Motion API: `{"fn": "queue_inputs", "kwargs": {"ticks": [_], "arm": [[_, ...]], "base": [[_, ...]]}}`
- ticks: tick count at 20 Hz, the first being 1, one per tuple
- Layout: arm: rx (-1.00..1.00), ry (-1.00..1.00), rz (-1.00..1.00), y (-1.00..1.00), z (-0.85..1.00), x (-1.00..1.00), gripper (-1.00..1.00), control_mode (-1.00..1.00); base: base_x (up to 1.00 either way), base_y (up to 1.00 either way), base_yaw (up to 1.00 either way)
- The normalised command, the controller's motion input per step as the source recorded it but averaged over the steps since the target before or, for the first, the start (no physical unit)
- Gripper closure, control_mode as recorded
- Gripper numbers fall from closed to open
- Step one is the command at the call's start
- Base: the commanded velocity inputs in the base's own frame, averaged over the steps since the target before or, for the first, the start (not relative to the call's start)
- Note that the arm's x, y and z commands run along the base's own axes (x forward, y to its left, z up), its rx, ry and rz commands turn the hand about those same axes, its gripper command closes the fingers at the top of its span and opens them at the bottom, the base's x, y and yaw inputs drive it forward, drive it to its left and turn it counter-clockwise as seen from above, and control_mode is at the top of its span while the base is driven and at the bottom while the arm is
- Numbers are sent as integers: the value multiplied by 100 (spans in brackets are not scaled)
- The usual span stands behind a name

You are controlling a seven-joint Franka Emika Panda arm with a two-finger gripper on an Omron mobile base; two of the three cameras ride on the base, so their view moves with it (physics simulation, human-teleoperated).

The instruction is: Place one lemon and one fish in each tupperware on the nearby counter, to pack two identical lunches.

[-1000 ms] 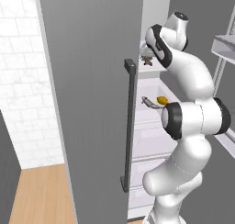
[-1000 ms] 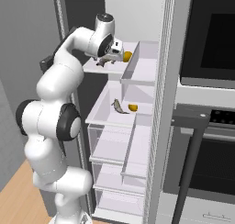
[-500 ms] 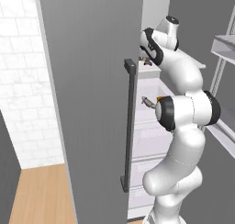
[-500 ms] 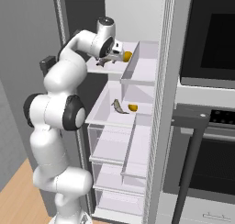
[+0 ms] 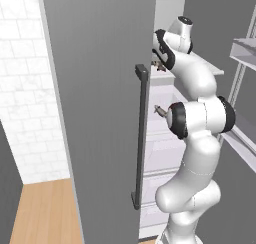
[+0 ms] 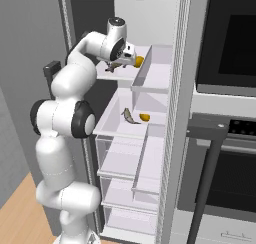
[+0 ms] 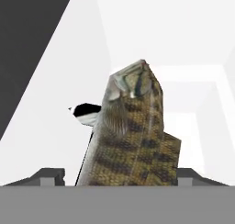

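step: grasping fish (image 7: 131, 136) on upper fridge shelf (image 6: 117, 74) | gripper (image 6: 116, 67): straddling fish, grip unconfirmed, cannot tell | lemon (image 6: 138, 61) beside

This is a home kitchen. An open fridge (image 6: 150, 133) with white shelves and clear drawers (image 6: 125, 160) stands beside a built-in oven (image 6: 227, 138) with a dark glass door and bar handle. Fish (image 6: 130, 116) and a lemon (image 6: 144, 117) lie on a fridge shelf. White tiles cover the wall (image 5: 25, 88), the floor (image 5: 42, 213) is light wood, and the grey fridge door (image 5: 100, 103) carries a long dark handle (image 5: 141, 138).
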Motion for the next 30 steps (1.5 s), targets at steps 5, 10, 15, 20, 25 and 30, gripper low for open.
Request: {"fn": "queue_inputs", "kwargs": {"ticks": [5,10,15,20,25,30], "arm": [[0,0,2,-12,-66,-1,100,-100],[2,-1,1,-31,-13,-23,100,-100],[1,-6,2,-6,1,-75,100,-100],[0,-10,5,18,6,-100,100,-100],[0,-8,2,32,0,-100,100,-100],[-7,-9,0,52,0,-100,100,-100]], "base": [[0,0,0],[0,0,0],[0,0,0],[0,0,0],[0,0,0],[0,0,0]]}}
